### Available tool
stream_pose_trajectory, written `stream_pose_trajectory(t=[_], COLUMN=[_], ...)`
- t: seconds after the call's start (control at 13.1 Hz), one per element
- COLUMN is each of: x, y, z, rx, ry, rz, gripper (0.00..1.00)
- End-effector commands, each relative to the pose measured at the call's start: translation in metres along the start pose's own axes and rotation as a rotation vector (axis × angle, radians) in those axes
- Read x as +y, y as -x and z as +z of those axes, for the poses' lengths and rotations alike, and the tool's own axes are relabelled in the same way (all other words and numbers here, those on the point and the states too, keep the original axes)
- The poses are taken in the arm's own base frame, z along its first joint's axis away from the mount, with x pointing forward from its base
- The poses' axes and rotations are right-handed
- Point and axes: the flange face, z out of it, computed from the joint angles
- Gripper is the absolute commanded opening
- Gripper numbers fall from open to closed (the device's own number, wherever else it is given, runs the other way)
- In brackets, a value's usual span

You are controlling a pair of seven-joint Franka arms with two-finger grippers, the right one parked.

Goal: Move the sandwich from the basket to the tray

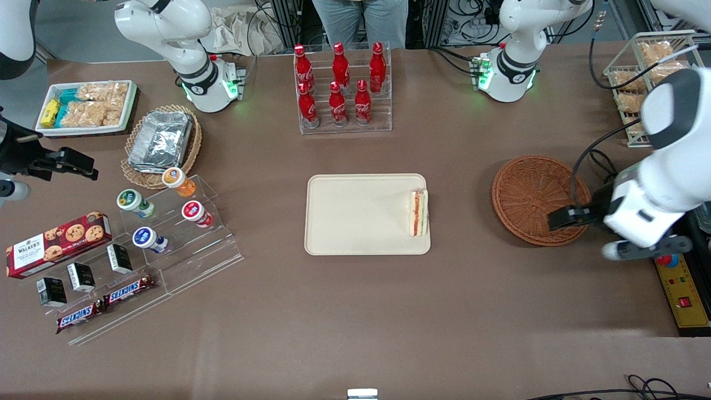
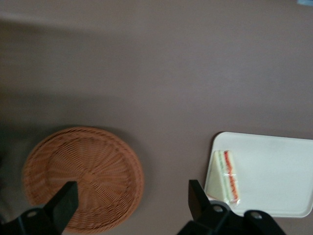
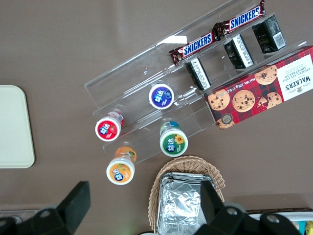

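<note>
The sandwich (image 1: 418, 212), a white-bread wedge with red and green filling at its cut edge, lies on the cream tray (image 1: 355, 214) at the end nearest the basket; the wrist view shows the sandwich (image 2: 229, 175) by the tray's rim (image 2: 274, 171). The round reddish-brown wicker basket (image 1: 533, 194) holds nothing; the same basket (image 2: 93, 171) shows in the wrist view. My left gripper (image 1: 564, 218) hangs above the basket's edge nearest the front camera. It is open, its black fingers (image 2: 62, 203) wide apart with nothing between them.
A clear rack of red cola bottles (image 1: 340, 89) stands farther from the front camera than the tray. Toward the parked arm's end lie a tan basket of foil containers (image 1: 161, 141), yoghurt cups on acrylic steps (image 1: 166, 216) and a snack tray (image 1: 86, 105). A wire rack (image 1: 644, 72) and yellow control box (image 1: 686, 294) sit at the working arm's end.
</note>
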Motion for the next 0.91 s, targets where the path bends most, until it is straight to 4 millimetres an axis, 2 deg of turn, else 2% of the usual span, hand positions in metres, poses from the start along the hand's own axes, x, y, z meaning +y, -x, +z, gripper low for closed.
stream_pose_trajectory(t=[0.0, 0.08, 0.15, 0.38, 0.46, 0.69, 0.84], x=[-0.01, -0.014, -0.005, -0.003, 0.003, 0.009, 0.003], y=[0.032, 0.044, 0.056, 0.079, 0.086, 0.09, 0.09], z=[-0.042, -0.055, -0.062, -0.085, -0.089, -0.09, -0.095], rx=[0.007, 0.014, 0.011, 0.03, 0.033, 0.041, 0.049], ry=[-0.036, -0.056, -0.075, -0.092, -0.081, -0.078, -0.074], rz=[0.016, 0.006, 0.012, 0.005, 0.015, 0.022, 0.007], gripper=[1.0, 1.0, 1.0, 1.0, 1.0, 1.0, 1.0])
